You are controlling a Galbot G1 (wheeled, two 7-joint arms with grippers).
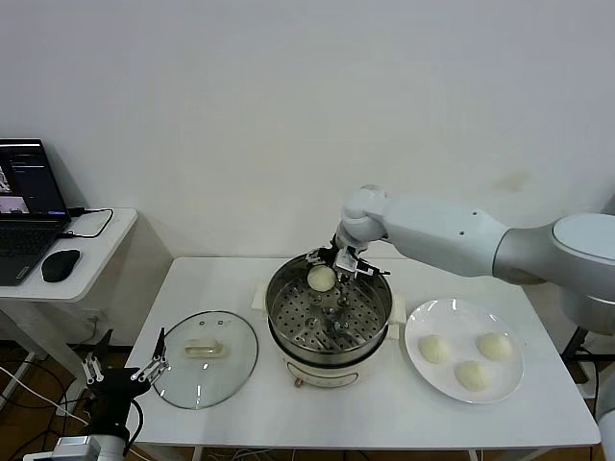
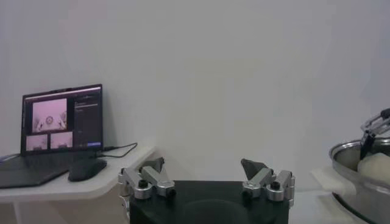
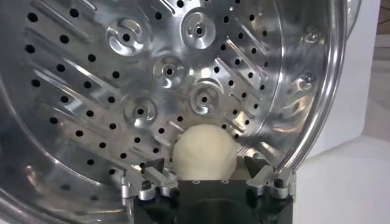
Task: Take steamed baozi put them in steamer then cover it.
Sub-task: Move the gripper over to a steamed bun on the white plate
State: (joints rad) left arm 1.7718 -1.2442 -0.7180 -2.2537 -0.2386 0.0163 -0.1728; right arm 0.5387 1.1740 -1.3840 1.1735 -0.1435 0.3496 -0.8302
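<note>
One steamed baozi (image 1: 322, 278) sits inside the steamer (image 1: 284, 331) against its far wall. My right gripper (image 1: 336, 261) hangs just over it at the rim. In the right wrist view the baozi (image 3: 204, 155) lies between the fingers of the open right gripper (image 3: 203, 162), with a small gap on each side, above the perforated steamer floor (image 3: 152, 79). Three more baozi (image 1: 473, 375) rest on the white plate (image 1: 423, 322) to the right. The cover (image 1: 206, 357) lies flat on the table left of the steamer. My left gripper (image 1: 123, 370) waits open near the table's front left corner.
A side table on the left carries a laptop (image 1: 24, 206) and a mouse (image 1: 60, 265). The left wrist view shows the left gripper (image 2: 203, 162) with nothing between its fingers, the laptop (image 2: 61, 119), and the steamer's edge (image 2: 356, 176).
</note>
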